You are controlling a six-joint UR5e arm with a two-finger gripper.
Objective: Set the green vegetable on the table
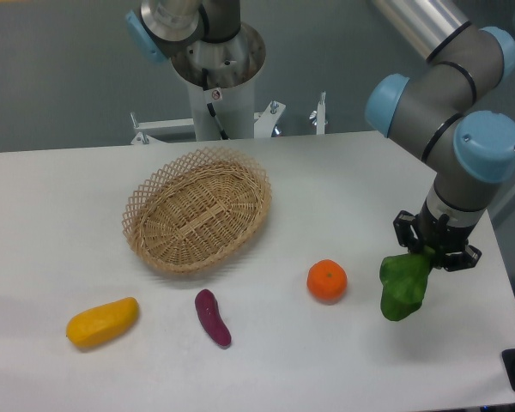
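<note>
The green vegetable [403, 288] hangs leaf-down from my gripper [431, 252] at the right side of the white table [60, 215]. The gripper is shut on its upper end, where the stalk is hidden between the fingers. The leaf's lower tip is clear of the tabletop, to the right of an orange. It does not touch the surface.
A woven wicker basket [197, 210] stands at the table's middle back. An orange [327, 281] lies just left of the vegetable. A purple eggplant piece [213, 318] and a yellow mango piece [102, 322] lie near the front. The table's right edge is close to the gripper.
</note>
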